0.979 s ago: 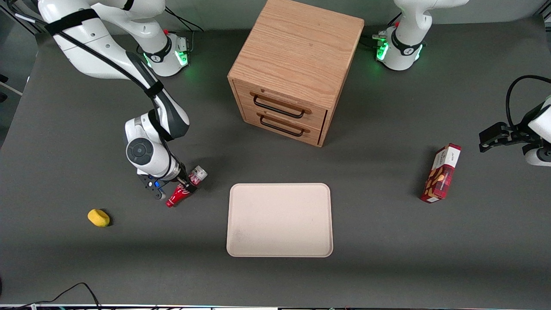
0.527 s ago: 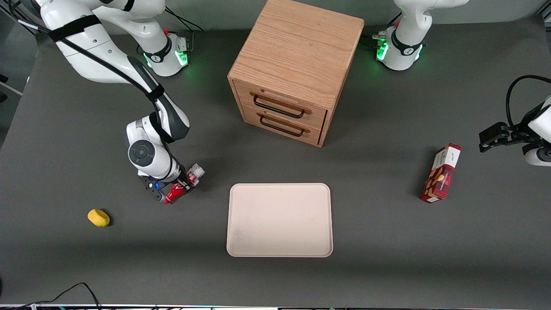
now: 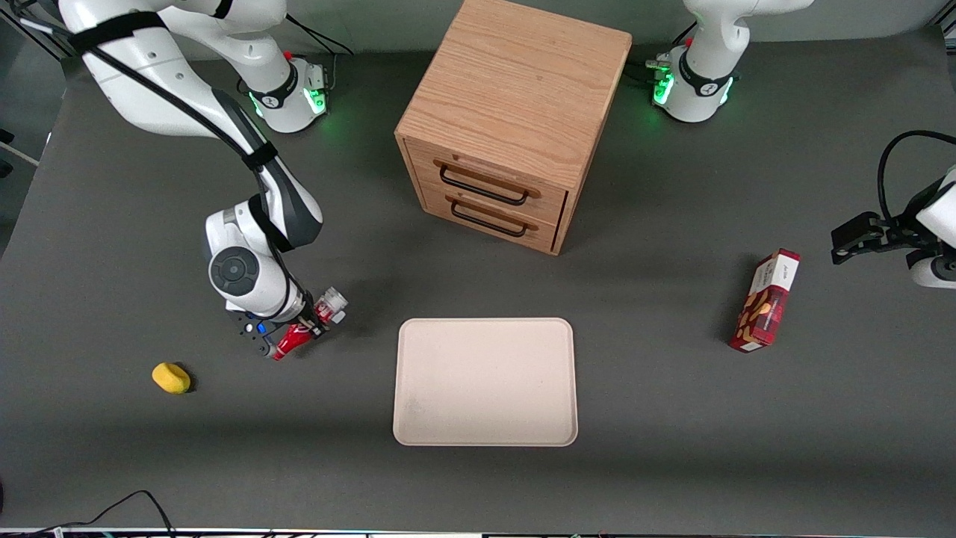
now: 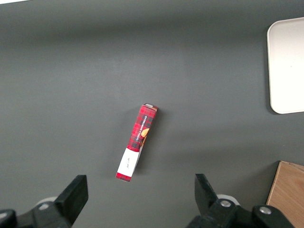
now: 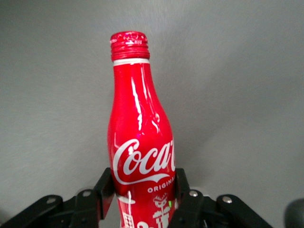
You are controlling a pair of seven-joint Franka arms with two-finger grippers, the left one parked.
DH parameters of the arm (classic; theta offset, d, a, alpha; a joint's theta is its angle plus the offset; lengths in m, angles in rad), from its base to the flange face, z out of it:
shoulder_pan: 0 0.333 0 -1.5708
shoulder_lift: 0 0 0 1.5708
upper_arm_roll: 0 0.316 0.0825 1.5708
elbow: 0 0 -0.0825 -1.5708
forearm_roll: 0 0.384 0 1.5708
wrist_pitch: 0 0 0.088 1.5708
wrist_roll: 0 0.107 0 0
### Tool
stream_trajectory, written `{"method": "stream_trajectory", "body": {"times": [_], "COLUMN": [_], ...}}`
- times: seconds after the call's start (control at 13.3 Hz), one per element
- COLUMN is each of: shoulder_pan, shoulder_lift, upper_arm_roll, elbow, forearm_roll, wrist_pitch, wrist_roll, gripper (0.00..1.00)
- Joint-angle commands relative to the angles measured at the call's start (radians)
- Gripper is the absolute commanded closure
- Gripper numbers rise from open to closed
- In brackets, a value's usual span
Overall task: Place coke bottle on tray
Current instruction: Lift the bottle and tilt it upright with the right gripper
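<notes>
Toward the working arm's end of the desk [image 3: 672, 463], the end effector [image 3: 302, 329] has its two fingers [image 5: 107, 187] closed against the sides of the coke bottle [image 3: 299, 334], gripping it at the lower part of the label. From the front, the bottle is tilted, its red neck pointing down toward the front camera and its clear silvery base end raised, farther from that camera. The wrist camera shows the bottle [image 5: 140, 156] lengthwise between the dark fingers, white script logo facing the lens and ribbed red cap at the end away from the grip (the base end is hidden by the gripper body in this view). Whether the neck tip touches the desk cannot be told.

The tray [image 3: 485, 382] lies flat on the desk, beside the bottle and apart from it, with grey surface showing between them; nothing rests on the tray. A wooden drawer cabinet [image 3: 515, 119] with two dark handles stands farther from the front camera than the tray, its drawers shut. A small yellow object [image 3: 171, 377] sits on the desk near the bottle, slightly nearer to the front camera. A red snack box [image 3: 766, 300] lies toward the parked arm's end of the desk, well apart from the tray; the parked arm's wrist camera shows this box [image 4: 137, 142] lying on the grey surface.
</notes>
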Motion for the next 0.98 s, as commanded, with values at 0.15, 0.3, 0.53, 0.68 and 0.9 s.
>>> {"method": "stream_trajectory", "body": {"times": [0.15, 0.3, 0.53, 0.68, 0.9], "shoulder_pan": [-0.003, -0.005, 0.007, 0.012, 0.056], "shoulder_lift": [-0.124, -0.118, -0.069, -0.035, 0.086], "upper_arm_roll": [0.042, 0.042, 0.043, 0.046, 0.06], "elbow": [0.253, 0.442, 0.637, 0.682, 0.815], "forearm_roll": [0.036, 0.091, 0.099, 0.097, 0.094], "wrist_pitch": [-0.429, -0.629, -0.804, -0.818, -0.817], "wrist_roll": [-0.134, -0.19, -0.2, -0.222, -0.274], "gripper": [1.0, 1.0, 1.0, 1.0, 1.0]}}
